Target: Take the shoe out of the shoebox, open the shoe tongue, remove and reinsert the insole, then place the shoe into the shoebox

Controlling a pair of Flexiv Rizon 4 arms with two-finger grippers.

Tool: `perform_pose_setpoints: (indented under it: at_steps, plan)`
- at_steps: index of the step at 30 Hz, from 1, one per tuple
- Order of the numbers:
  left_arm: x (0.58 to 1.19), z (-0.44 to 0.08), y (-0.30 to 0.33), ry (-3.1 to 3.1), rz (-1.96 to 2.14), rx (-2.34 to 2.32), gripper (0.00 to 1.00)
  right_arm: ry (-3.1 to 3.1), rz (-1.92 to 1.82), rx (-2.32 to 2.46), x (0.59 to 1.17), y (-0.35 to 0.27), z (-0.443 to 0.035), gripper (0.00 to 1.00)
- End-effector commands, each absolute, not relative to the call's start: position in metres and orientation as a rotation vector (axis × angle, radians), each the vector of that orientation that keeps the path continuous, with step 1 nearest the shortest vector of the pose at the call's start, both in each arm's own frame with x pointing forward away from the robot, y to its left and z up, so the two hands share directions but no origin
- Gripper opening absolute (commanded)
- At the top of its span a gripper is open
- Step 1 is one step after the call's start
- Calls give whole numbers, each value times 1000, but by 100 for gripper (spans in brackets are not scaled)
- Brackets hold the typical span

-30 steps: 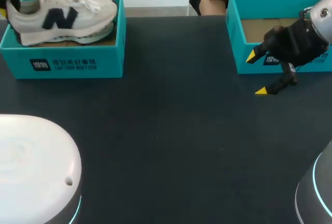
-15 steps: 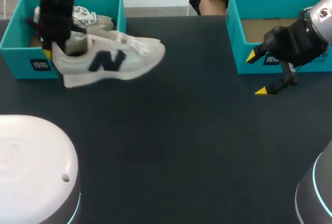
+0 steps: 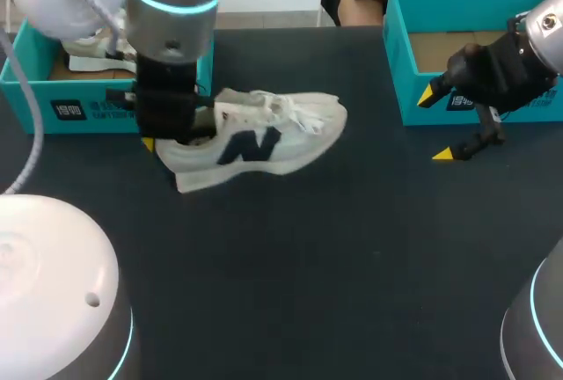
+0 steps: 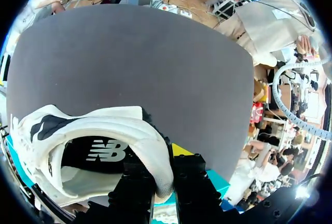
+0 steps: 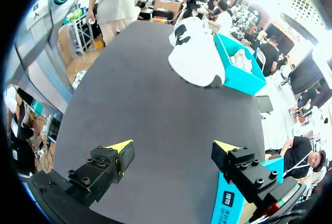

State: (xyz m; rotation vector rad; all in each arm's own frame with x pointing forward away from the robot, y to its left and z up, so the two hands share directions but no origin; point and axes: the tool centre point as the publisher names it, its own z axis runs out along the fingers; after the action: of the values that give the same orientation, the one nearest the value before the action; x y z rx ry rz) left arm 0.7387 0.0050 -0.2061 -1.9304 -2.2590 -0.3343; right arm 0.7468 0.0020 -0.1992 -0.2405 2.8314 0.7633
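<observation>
A white shoe [image 3: 264, 138] with a navy letter on its side hangs just in front of the left teal shoebox [image 3: 53, 109], toe pointing right. My left gripper [image 3: 171, 129] is shut on the shoe's heel collar. In the left wrist view the shoe [image 4: 93, 130] fills the space ahead of the left gripper [image 4: 163, 182], its heel rim pinched between the black fingers. My right gripper [image 3: 435, 125] stands open in front of the right teal shoebox [image 3: 400, 54] with nothing between its fingers. In the right wrist view the right gripper [image 5: 173, 147] faces the shoe [image 5: 194, 53] across the dark table.
A second white shoe [image 3: 88, 46] lies in the left shoebox. The right shoebox shows only its cardboard floor [image 3: 449, 46]. The white arm bases [image 3: 53, 283] stand at the front corners. Dark tabletop [image 3: 317, 257] stretches between them.
My left arm has lifted the shoe out of the left shoebox and carried it right and toward the front. The right arm has not moved.
</observation>
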Motion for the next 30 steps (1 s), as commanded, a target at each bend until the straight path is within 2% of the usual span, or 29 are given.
perform_pose_setpoints:
  at_steps: [1,16,30]
  plan:
    - [730,-221,-16,-2239,-407,-1961,0,2833,760,-241,748,3,-200,100]
    - [714,-266,-10,-2031,-331,-2097,0,2833,760,-241,748,3,-200,100]
    - [728,-316,-9,-1975,-331,-2124,0,2833,760,-241,748,3,-200,100]
